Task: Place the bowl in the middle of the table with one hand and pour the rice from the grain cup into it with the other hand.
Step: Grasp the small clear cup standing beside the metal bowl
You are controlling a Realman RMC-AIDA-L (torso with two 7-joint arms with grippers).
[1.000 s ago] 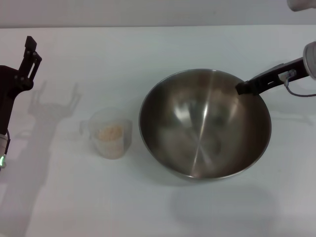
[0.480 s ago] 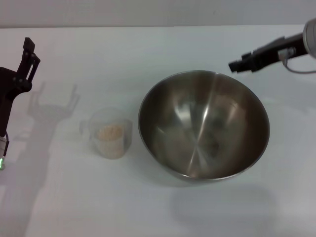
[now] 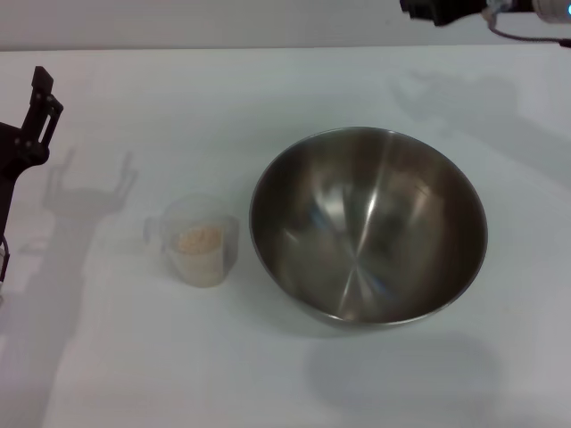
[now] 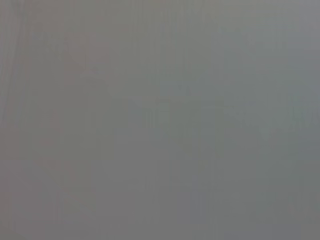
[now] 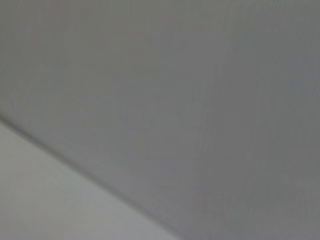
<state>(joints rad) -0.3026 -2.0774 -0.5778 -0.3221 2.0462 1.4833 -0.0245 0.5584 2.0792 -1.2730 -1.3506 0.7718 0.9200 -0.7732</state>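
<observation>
At the head view's top right edge, our right gripper (image 3: 428,11) has left the bowl (image 3: 368,223) and lifted away, grip unreadable. Our left gripper (image 3: 40,98), empty, must fetch the grain cup (image 3: 198,241) of rice (image 3: 198,238).

left gripper (image 3: 36,102): you see black angular metal with slotted fingers | right gripper (image 3: 428,11): you see a black blocky tip, pale grey housing, thin grey cable looping beneath

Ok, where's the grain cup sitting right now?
In the head view the grain cup stands upright on the table, left of centre, just left of the bowl with a small gap between them; no claw is on it.
</observation>
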